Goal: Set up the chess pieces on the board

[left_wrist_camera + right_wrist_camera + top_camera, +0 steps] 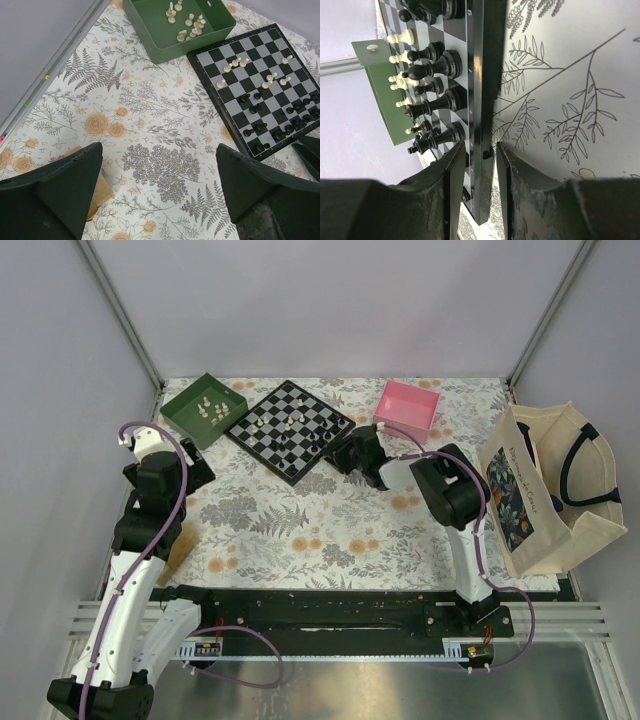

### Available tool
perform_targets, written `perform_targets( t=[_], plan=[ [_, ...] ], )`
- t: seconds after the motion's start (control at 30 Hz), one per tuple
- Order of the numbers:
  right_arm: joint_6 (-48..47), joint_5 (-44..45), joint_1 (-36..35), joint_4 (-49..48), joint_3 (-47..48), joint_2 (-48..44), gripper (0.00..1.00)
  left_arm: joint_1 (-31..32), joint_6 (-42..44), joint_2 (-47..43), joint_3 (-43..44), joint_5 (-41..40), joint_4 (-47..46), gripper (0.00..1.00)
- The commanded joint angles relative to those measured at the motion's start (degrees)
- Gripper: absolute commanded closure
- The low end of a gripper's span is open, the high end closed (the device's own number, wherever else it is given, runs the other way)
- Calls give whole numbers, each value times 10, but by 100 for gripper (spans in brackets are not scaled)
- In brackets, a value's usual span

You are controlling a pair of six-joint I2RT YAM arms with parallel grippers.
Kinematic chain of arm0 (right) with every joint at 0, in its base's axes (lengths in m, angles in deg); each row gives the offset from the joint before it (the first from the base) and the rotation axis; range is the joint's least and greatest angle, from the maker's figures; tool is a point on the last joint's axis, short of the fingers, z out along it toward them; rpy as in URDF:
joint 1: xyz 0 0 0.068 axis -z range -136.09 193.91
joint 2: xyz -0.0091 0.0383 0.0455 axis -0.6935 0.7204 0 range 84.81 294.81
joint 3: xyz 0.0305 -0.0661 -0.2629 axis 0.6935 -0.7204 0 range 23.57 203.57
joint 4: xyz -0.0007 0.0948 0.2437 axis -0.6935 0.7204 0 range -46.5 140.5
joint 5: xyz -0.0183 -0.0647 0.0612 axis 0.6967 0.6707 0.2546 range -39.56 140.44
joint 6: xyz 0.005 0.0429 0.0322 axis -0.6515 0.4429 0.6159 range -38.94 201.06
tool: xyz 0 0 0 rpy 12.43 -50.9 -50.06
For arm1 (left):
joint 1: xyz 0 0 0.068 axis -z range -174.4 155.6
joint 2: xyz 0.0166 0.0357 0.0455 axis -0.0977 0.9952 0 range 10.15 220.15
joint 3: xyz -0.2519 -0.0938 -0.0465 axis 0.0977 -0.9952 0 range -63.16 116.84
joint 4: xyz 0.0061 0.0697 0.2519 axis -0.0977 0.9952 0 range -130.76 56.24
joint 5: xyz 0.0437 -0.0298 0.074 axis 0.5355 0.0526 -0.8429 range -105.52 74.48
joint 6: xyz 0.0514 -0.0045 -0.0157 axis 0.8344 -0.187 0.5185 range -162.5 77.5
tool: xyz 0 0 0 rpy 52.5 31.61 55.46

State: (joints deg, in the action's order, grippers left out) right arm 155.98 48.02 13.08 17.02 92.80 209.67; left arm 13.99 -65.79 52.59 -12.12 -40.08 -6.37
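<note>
Right end effector (pixel 481 149) is squeezed down narrow, empty at the rim of the board (pixel 481 60) (black chess pieces (pixel 440 102) right beside it). Left end effector (pixel 159 150) is wide open, holding nothing.

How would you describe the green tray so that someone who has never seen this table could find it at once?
Start at the flower-patterned table and go to its far left corner. Left of the checkered board sits the green tray, a shallow open box. Unlike the pink box to the right of the board, it is dark green and holds only cream-white chess pieces.
</note>
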Motion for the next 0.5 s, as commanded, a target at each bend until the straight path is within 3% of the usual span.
perform_targets(
  t=[0.0, 0.47],
  plan=[
    [18, 22, -9, 22, 34, 1, 61, -2, 13, -2, 29, -4, -5, 1],
    [22, 44, -11, 50, 58, 8, 65, -2, 18, -2, 39, -9, 3, 1]
  ],
)
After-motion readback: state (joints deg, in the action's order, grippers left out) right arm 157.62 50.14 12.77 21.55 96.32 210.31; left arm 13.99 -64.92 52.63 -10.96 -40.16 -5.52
